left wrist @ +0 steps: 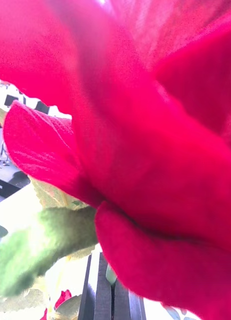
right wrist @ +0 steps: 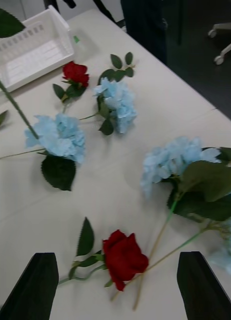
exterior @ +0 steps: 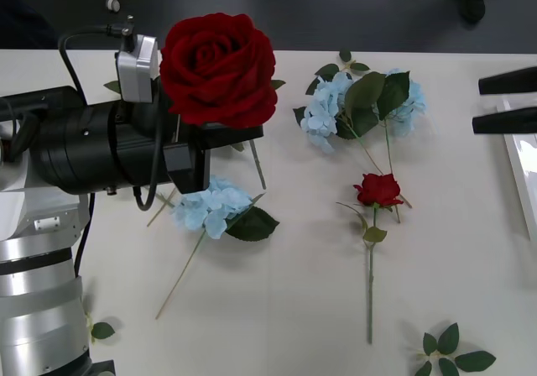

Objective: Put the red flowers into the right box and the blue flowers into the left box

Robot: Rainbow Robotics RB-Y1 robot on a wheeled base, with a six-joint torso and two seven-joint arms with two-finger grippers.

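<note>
A red rose [exterior: 218, 57] is up off the table, pinched by its stem in the left gripper [exterior: 220, 137]. In the left wrist view the black fingers [left wrist: 103, 295] are pressed together with a bit of green stem poking out between them, and the bloom sits right in front of the lens. The arm comes in from the left side of the table [exterior: 319, 309] with the rose held high, bloom facing up.

Just under that gripper a blue hydrangea [exterior: 214, 208] lies flat with one big dark leaf beside it. Further right there's a second red rose [exterior: 379, 190] lying with its stem pointing toward the robot, and behind it a clump of blue hydrangeas [exterior: 331, 103] with leaves. A loose leaf sprig [exterior: 449, 355] sits near the front edge.

The right gripper [exterior: 513, 101] hovers at the right edge with its fingers spread wide, nothing in them, next to the white right box [exterior: 522, 174]. In its wrist view the left box [right wrist: 33, 50] sits at the far end, with a third rose [right wrist: 75, 72] close by.
</note>
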